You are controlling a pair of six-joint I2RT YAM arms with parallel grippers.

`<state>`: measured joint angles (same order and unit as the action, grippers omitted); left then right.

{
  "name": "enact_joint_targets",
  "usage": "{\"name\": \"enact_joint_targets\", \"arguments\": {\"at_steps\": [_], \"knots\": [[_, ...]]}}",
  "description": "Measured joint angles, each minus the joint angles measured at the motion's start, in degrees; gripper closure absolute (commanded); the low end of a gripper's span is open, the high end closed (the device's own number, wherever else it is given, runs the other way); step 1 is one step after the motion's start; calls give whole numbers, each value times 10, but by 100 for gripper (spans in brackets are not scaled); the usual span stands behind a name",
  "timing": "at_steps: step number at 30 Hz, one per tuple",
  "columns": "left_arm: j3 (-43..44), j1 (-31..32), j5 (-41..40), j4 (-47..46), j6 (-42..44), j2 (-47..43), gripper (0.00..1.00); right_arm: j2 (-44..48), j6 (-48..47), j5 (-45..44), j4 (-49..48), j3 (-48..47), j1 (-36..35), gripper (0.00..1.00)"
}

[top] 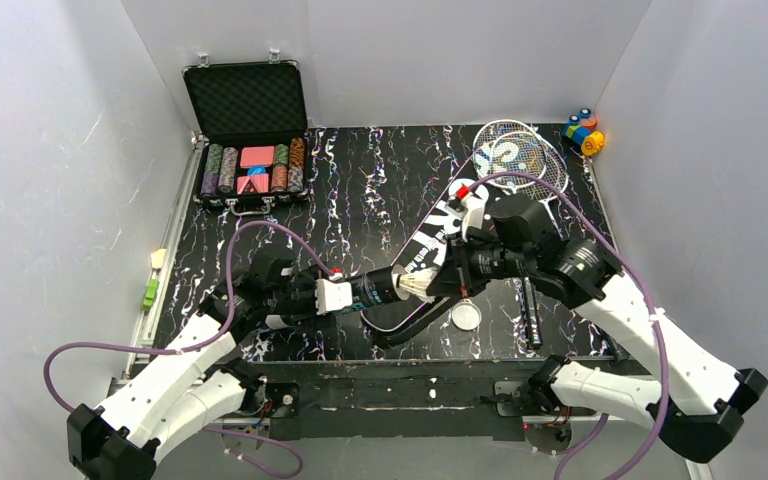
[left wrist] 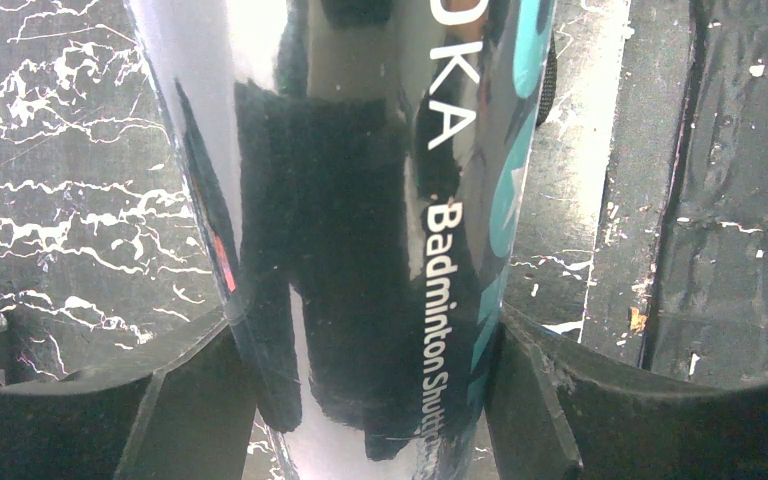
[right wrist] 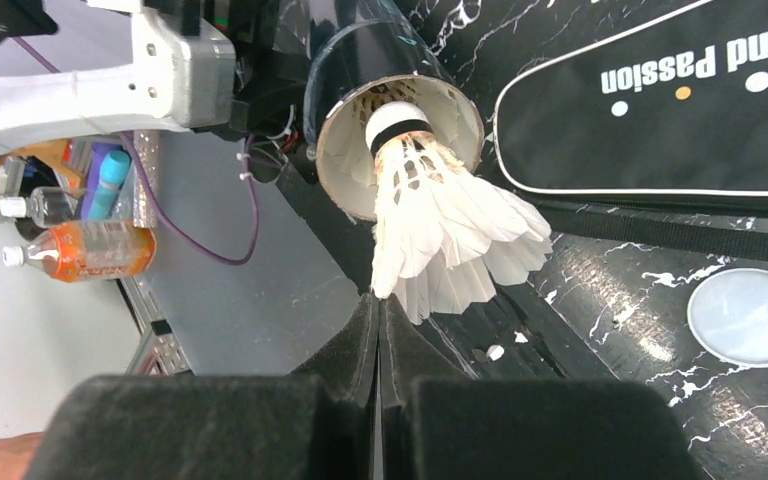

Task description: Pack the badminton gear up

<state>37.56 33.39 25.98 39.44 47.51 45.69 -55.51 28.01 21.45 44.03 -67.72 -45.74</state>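
Left arm (top: 190,350) reaches low, forward and to the right. Left gripper (top: 362,293) clamps the shuttlecock tube (left wrist: 360,200) between both fingers. Right arm (top: 650,340) folds inward. Right gripper (right wrist: 378,325) has its fingers pressed fully together.

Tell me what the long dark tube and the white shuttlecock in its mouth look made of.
Long dark tube: glossy, probably laminated or plastic-coated skin, given mirror-like reflections; its tan matte inside suggests cardboard. White shuttlecock: real feathers, likely, with visible quills and vanes; rounded white base, material unclear.

The tube (left wrist: 360,250) reads "Badminton Shutt", cut off; the bag (right wrist: 660,130) "And Passion"
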Motion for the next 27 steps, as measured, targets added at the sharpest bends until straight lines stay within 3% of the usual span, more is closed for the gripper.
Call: {"name": "enact_joint_targets", "arguments": {"at_steps": [21, 27], "knots": [[5, 4, 7, 28, 29, 0, 94, -115, -22, 22, -11, -47, -59, 99], [5, 5, 9, 28, 29, 0, 94, -118, 1, 27, -41, -33, -74, 64]]}}
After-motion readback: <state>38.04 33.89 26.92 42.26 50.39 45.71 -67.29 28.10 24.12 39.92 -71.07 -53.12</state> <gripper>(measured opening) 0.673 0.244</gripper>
